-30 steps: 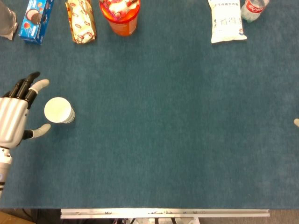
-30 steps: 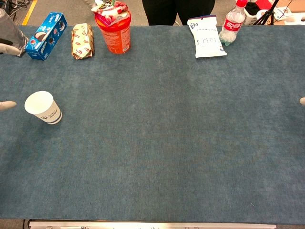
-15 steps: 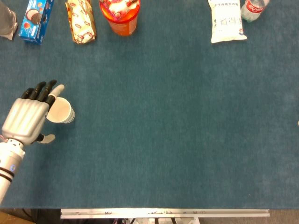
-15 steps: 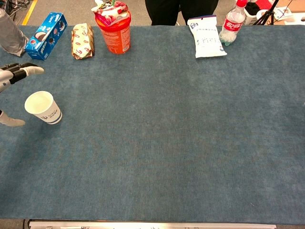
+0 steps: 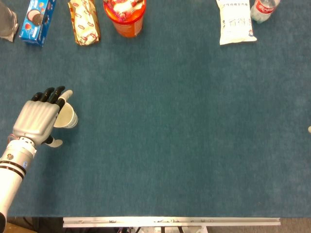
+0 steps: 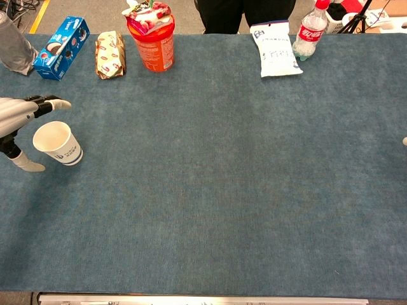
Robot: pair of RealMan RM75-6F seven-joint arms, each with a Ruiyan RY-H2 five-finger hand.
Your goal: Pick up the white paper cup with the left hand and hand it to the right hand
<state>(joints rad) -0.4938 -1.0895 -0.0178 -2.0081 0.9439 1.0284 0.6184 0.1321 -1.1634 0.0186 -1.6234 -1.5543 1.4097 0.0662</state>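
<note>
**Left hand closes in around the cup**

Since a second ago the left hand (image 5: 36, 119) has slid rightward over the white paper cup (image 6: 58, 143); its fingers now reach past the far side of the rim and the thumb past the near side, spread apart, not clamped. One cup stands upright at the table's 9 o'clock edge, a smooth tapered paper cylinder with a small dark logo. Only a pale fingertip of the right hand (image 5: 309, 129) shows at 3 o'clock; I cannot tell its state. Along 12 o'clock lie one blue biscuit box (image 6: 62, 47), one crinkly foil snack pack (image 6: 110, 54), one orange tub (image 6: 152, 39), one white pouch (image 6: 275, 51) and one plastic bottle (image 6: 310, 28) on blue felt-like cloth (image 6: 229, 190).
</note>
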